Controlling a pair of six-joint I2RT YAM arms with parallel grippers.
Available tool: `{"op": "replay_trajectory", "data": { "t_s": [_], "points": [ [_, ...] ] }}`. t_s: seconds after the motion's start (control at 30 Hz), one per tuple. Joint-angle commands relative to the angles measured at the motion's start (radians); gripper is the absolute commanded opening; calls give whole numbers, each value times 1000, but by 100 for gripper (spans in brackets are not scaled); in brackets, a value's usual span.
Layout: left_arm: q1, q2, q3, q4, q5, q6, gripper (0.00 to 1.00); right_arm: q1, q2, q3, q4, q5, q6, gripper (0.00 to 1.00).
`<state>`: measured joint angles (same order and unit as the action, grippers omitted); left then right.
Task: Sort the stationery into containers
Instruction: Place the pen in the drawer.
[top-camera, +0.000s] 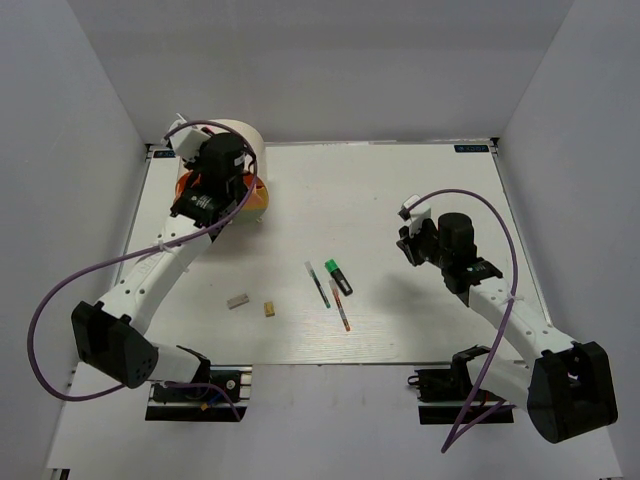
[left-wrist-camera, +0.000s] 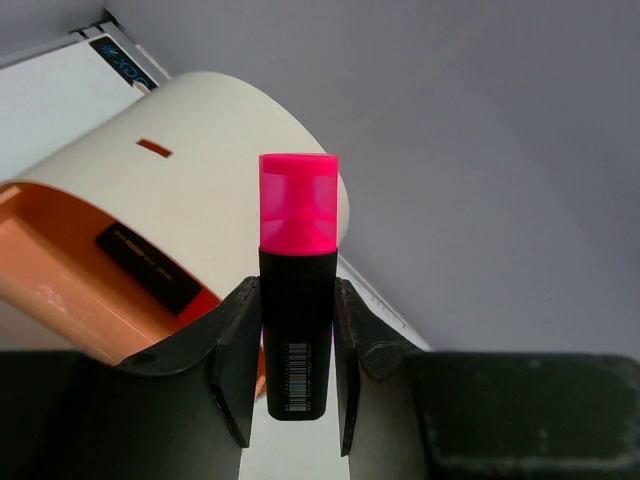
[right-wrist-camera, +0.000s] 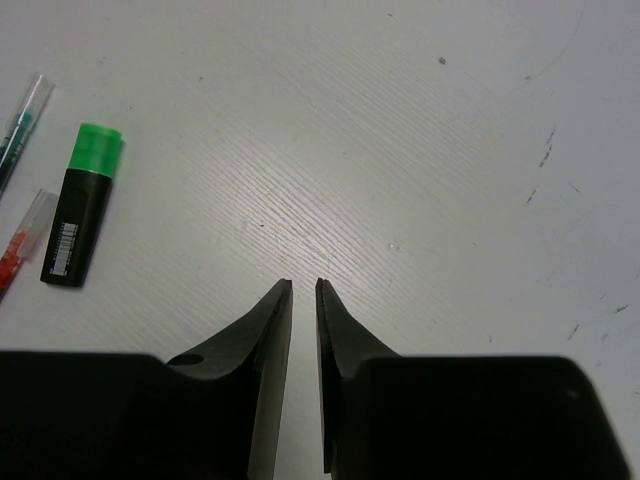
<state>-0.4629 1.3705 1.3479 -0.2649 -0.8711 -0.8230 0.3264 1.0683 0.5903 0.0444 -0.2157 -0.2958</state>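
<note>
light: bright, even, diffuse | shadows: soft, faint | focus: sharp | glare: mild sheen on table (right-wrist-camera: 300, 225)

Left arm (top-camera: 165, 265) hides most of cream drum (top-camera: 245, 135). Black object (left-wrist-camera: 150, 268) in orange tray (left-wrist-camera: 50, 290): part hidden by drum wall. Green pen (right-wrist-camera: 20, 125), red pen (right-wrist-camera: 18, 250) cut by frame edge.

Top camera looks down on the whole table (top-camera: 400, 190); left wrist camera faces the drum (left-wrist-camera: 200, 160) closely; right wrist camera looks down near the table, sharing the green highlighter (right-wrist-camera: 80, 205) with top
</note>
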Motion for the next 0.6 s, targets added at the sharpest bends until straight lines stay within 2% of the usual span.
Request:
{"op": "replay_trajectory", "data": {
  "t_s": [0.0, 0.4, 0.43, 0.57],
  "points": [
    [17, -24, -1, -22, -58, -36, 0, -7, -19, -1, 52, -4, -9, 22],
    [58, -13, -46, -66, -89, -57, 0, -9, -21, -9, 54, -7, -5, 22],
    [69, -4, -46, -76, -89, -57, 7, -6, -22, -9, 54, -7, -3, 22],
    [78, 16, -35, -94, -89, -57, 8, -6, -24, -12, 55, -7, 0, 22]
  ]
}}
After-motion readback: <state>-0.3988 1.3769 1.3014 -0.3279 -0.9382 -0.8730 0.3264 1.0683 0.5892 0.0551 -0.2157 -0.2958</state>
